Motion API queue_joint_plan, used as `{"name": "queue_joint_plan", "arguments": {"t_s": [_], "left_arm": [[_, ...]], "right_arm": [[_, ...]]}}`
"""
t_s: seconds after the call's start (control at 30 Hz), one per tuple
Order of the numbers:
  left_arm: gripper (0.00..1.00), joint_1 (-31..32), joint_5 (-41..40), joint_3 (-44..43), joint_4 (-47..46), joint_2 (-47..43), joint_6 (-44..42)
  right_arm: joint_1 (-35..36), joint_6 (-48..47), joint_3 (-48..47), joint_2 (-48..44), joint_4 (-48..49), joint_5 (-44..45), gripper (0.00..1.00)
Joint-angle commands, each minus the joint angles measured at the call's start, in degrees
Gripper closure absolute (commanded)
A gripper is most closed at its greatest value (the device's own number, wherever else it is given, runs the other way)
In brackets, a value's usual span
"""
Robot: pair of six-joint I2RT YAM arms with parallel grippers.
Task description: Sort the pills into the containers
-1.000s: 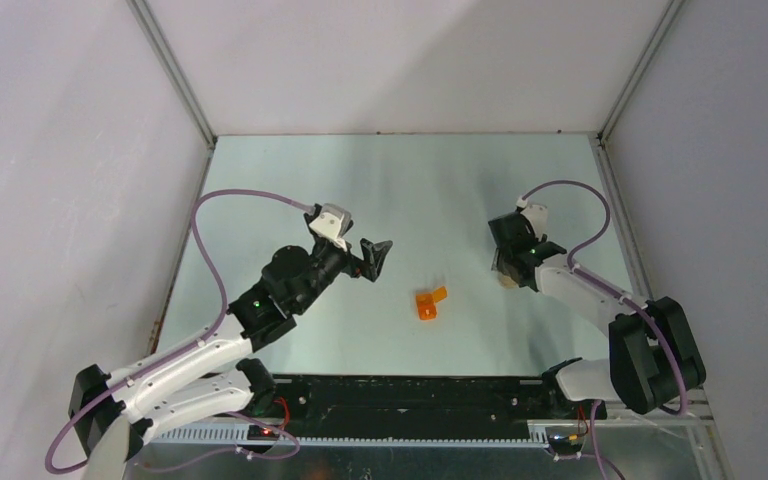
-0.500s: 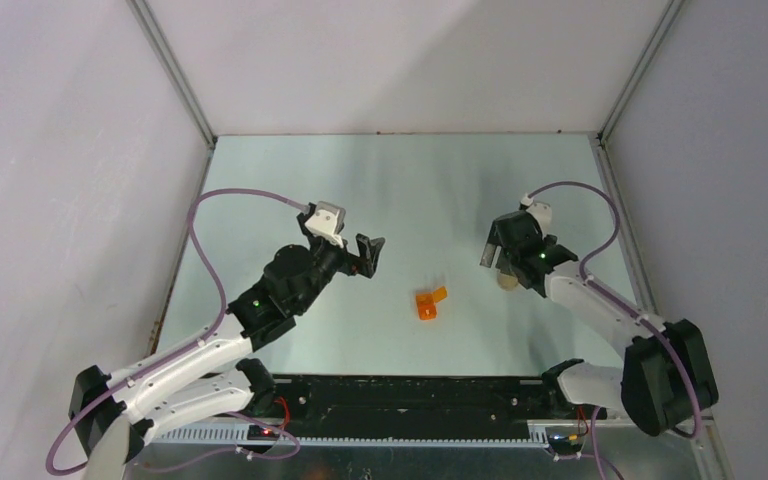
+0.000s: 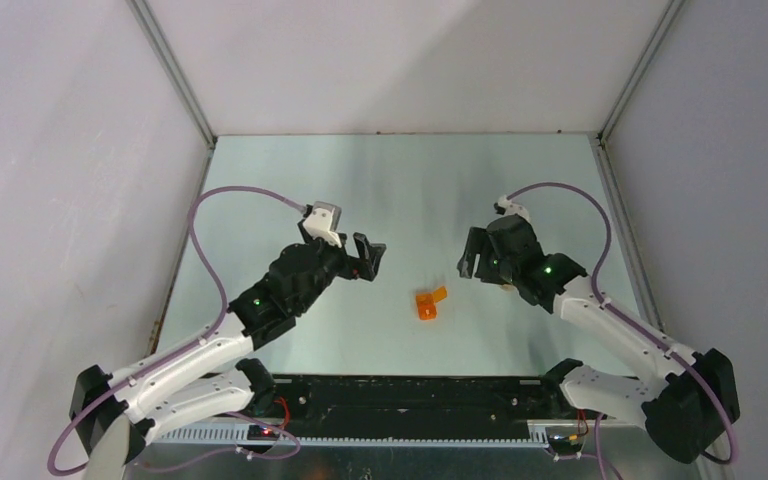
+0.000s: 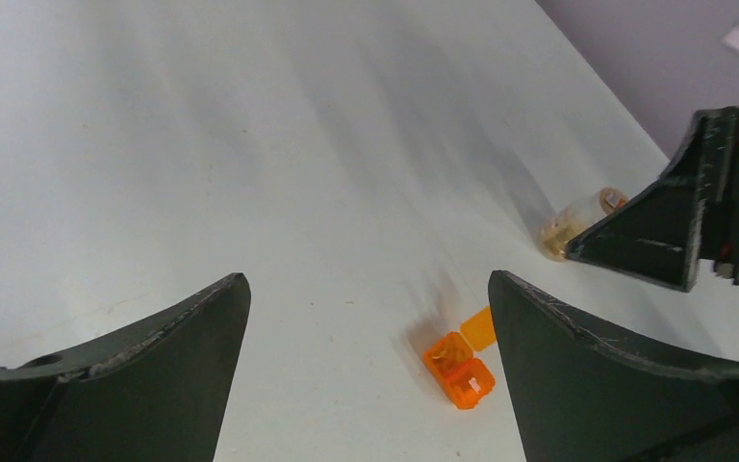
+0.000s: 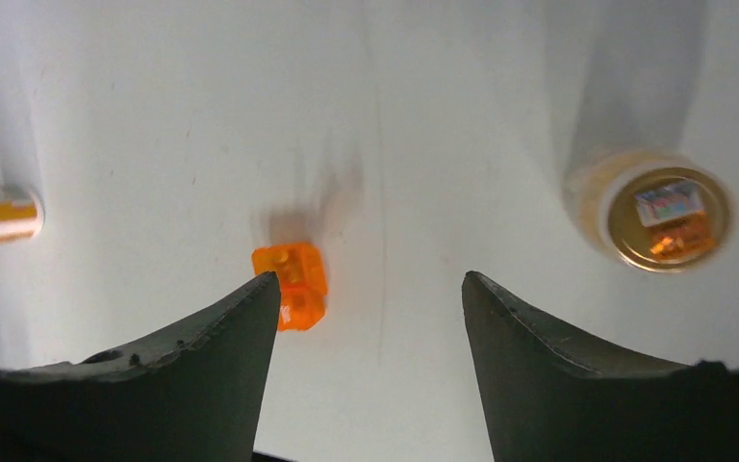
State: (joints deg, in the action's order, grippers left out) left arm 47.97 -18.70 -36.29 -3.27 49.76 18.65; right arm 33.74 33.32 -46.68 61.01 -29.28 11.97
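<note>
The small box (image 3: 428, 303) lies on the table (image 3: 400, 180) between my left gripper (image 3: 370, 258) and my right gripper (image 3: 470, 257); the jar (image 5: 654, 207) sits right of it, partly under my right gripper.

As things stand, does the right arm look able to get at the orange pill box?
Likely yes: the right gripper is open and empty, the orange pill box lies just ahead, and the jar sits aside.
</note>
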Motion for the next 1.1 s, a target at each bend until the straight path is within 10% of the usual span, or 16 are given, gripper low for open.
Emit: {"name": "queue_joint_plan", "arguments": {"t_s": [0.0,0.33,1.07], "left_arm": [[0.01,-0.62,3.8,-0.23,-2.06,1.76,5.1],[0.02,-0.89,6.29,-0.42,-3.7,4.89,5.72],[0.02,-2.68,7.43,0.26,-3.82,3.94,5.5]], "right_arm": [[0.52,-2.88,-1.93,4.05,2.02,-9.79,0.28],[-1.3,-6.97,-2.59,16.24,8.37,-27.77,0.4],[1.45,-0.76,-4.48,26.06,9.58,-22.6,0.63]]}}
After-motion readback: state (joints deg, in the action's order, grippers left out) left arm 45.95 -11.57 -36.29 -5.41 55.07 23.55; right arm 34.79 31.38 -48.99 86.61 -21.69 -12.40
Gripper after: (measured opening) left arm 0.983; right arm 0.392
